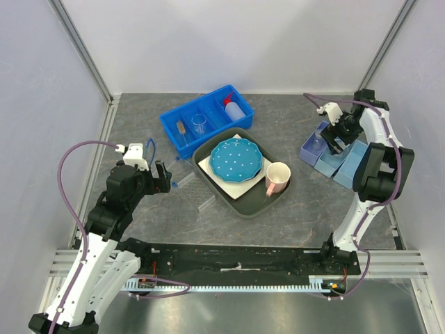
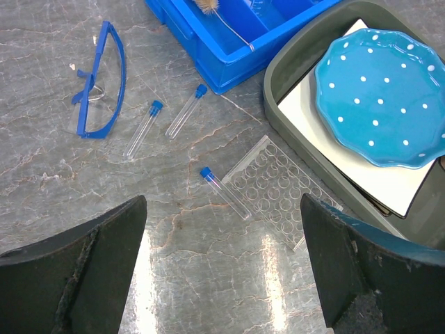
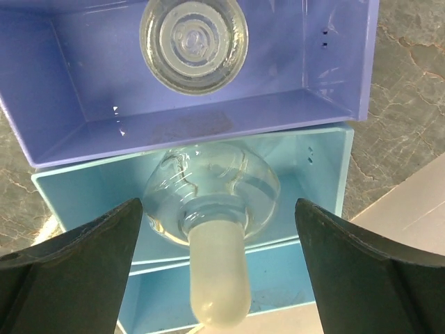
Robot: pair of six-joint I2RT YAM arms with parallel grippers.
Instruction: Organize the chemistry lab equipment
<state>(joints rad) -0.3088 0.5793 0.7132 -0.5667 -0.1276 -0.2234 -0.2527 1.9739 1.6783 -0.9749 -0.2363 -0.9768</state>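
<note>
In the right wrist view a clear round bottle with a white cap (image 3: 217, 275) sits in a light-blue bin (image 3: 321, 167). My right gripper (image 3: 217, 229) is open, one jaw on each side of the cap, and neither touches it. A clear beaker (image 3: 193, 40) stands in the purple-blue bin (image 3: 83, 118) behind. My left gripper (image 2: 222, 236) hangs open over bare table. Ahead of it lie three blue-capped vials (image 2: 226, 193) (image 2: 142, 129) (image 2: 185, 110), a clear rack (image 2: 278, 198) and blue goggles (image 2: 104, 80). The blue bin (image 1: 174, 120) holds a brush (image 1: 182, 130), a beaker (image 1: 199, 122) and the squeeze bottle (image 1: 236, 108).
A grey tray (image 1: 240, 205) in the middle of the table carries the blue dotted plate (image 1: 236, 158) on a white sheet, and the pink mug (image 1: 277, 177). The small bins stand at the right, under my right gripper (image 1: 336, 139). My left gripper (image 1: 165, 177) is left of the tray.
</note>
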